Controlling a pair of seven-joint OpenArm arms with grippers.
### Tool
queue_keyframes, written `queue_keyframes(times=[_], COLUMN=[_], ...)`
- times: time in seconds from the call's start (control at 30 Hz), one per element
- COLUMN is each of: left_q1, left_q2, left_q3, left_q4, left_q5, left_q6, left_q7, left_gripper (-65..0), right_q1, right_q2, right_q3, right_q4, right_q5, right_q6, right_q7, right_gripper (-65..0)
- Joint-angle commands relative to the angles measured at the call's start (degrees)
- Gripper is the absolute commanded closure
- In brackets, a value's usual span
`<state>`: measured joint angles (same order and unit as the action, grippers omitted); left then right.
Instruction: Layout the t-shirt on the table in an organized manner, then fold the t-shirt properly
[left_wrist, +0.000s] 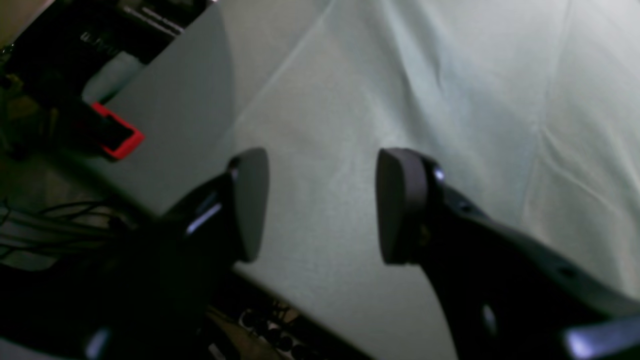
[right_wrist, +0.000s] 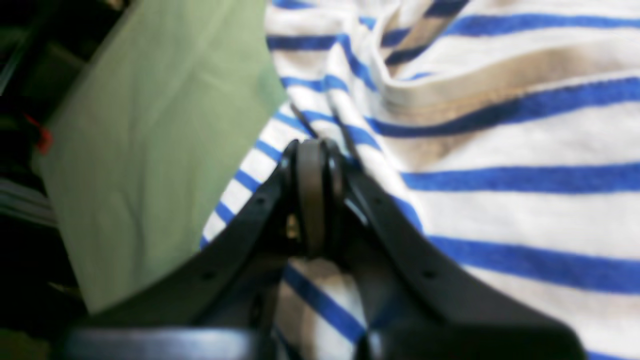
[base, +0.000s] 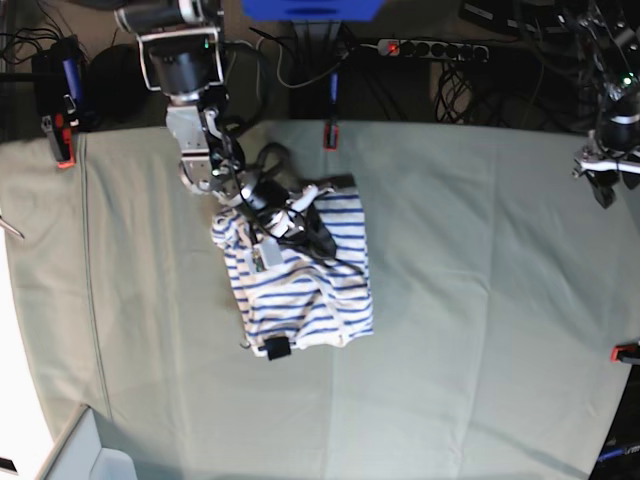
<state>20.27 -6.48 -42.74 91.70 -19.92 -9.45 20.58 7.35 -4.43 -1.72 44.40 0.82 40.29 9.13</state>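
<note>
Over bare cloth near the table's (left_wrist: 350, 100) edge, your left gripper (left_wrist: 320, 205) hangs with its jaws well apart and nothing between them; in the left wrist view you see only pale wrinkled cover beneath the pads and a red clamp (left_wrist: 117, 137) at the border, no shirt at all. So this arm is free, and I judge you should bring it across before you try to spread anything. In the right wrist view, your right gripper (right_wrist: 312, 200) has its pads pressed tight together, right over the striped t-shirt (right_wrist: 500, 210) where a ridge of fabric runs up from the tips; whether a fold is actually pinched between them is hidden by the jaws, so I cannot tell if you have hold of cloth. Test with a small, slow lift and watch whether the stripes follow. In the base view, the t-shirt (base: 300, 275) lies folded into a rough rectangle towards the far-left part of the table (base: 480, 350), nearer the far edge than the near one, with the right gripper (base: 318, 240) on its upper portion and the left gripper (base: 603, 185) well apart by the table's right edge. The garment looks folded and mostly flat but still wrinkled, so aim to catch a second edge with the free arm and draw the two apart evenly, towards the middle of the table.
</note>
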Motion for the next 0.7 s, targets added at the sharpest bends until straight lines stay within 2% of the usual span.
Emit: queue_keyframes(times=[0.0, 0.1, 0.23, 0.33, 0.47, 0.57, 0.67], left_q1=[-0.1, -0.1, 0.4, 2.0, 5.3, 8.3, 10.5], left_q2=[-0.6, -0.6, -0.5, -0.5, -0.2, -0.1, 0.7], left_q3=[-0.2, -0.1, -0.1, -0.1, 0.0, 0.0, -0.1], left_q4=[0.8, 0.8, 1.4, 2.1, 3.8, 4.3, 3.9], left_q5=[-0.3, -0.3, -0.3, -0.9, -0.9, -0.9, -0.9], left_q6=[-0.2, -0.2, -0.2, -0.2, -0.2, -0.2, -0.2], left_q7=[-1.5, -1.5, -1.5, -1.5, -1.5, -1.5, -1.5], left_gripper=[-33.6, -33.6, -33.6, -33.4, -31.5, -18.8, 0.0], right_q1=[-0.2, -1.7, -8.8, -13.6, -18.9, -23.5, -27.0], right_q2=[0.7, 1.1, 1.5, 1.4, 1.1, 0.8, 0.9], right_q3=[-0.1, 0.0, 0.2, 0.4, 4.5, 8.7, 14.2], right_q4=[-1.0, 3.2, 19.6, 33.1, 45.1, 49.2, 49.3], right_q5=[-2.4, -2.1, -2.0, -2.0, -2.0, -2.0, -2.0], right_q6=[-0.3, -0.3, -0.3, -0.3, -0.3, -0.3, -0.3], right_q7=[-3.2, -2.2, -2.3, -4.9, -7.9, -8.5, -8.5], right_gripper=[0.0, 0.0, 0.0, 0.0, 0.0, 0.0, 0.0])
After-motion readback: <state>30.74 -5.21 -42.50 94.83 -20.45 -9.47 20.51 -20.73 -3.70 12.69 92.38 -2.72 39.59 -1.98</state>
